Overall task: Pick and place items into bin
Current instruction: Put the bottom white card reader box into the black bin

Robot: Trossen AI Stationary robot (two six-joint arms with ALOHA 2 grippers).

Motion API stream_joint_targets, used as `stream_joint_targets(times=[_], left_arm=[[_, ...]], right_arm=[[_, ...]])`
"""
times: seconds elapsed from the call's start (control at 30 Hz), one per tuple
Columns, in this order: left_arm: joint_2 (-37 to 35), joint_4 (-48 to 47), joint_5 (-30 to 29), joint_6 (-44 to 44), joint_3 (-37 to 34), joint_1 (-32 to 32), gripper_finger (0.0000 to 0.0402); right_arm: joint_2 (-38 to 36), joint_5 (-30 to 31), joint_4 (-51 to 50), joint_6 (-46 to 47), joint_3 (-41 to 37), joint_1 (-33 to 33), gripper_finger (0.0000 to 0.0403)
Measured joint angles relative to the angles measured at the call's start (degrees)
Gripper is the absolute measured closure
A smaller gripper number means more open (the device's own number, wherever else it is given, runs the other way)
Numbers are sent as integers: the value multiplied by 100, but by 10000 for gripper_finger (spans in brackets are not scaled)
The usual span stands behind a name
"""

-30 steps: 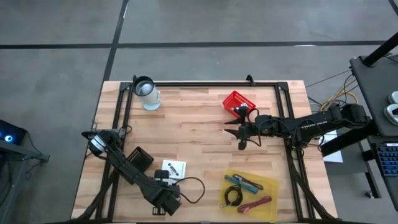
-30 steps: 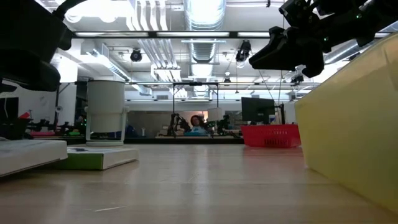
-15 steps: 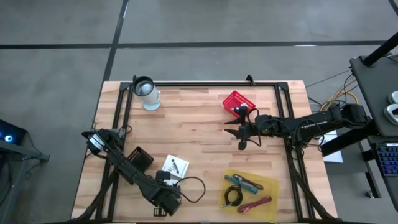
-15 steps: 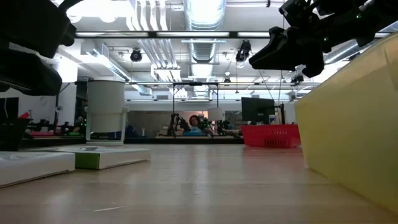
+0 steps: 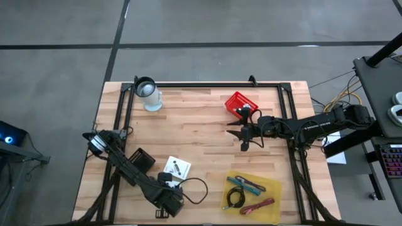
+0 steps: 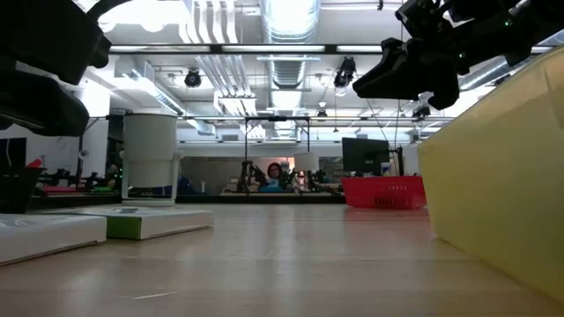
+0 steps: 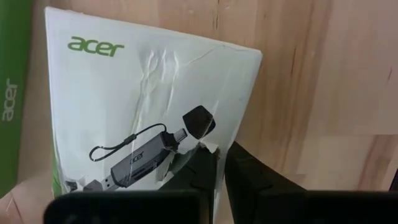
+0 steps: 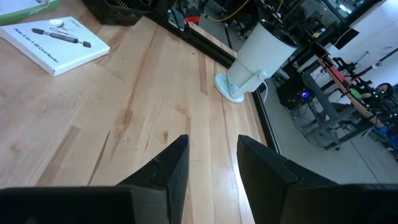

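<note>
The left gripper (image 7: 219,171), fingers nearly pressed together, noses the white card (image 5: 176,168) (seven o'clock on the bench (image 5: 201,122)), probably to slide it. The right gripper (image 5: 244,139) waits with fingers spread beside the red bin (image 5: 241,102).

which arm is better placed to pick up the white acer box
Left. The left gripper is right at the white box, its fingers nearly together over the edge. The right gripper hangs open over bare wood mid-table, beside the red bin, well away from the box.
</note>
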Motion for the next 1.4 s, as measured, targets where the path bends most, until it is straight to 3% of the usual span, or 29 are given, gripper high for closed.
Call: stream_joint_targets(times=[0.63, 0.97, 1.13, 1.4], left_arm=[[-864, -200, -198, -306, 78, 45, 398], [-1280, -643, -205, -2526, 80, 176, 398], [-1486, -971, -181, -4067, 64, 272, 398], [-2027, -1785, -410, -5043, 38, 227, 398]], right_arm=[[0, 0, -17, 0, 0, -2, 280], [0, 0, -34, 0, 0, -2, 280], [0, 0, -44, 0, 0, -2, 280], [0, 0, -63, 0, 0, -2, 280]])
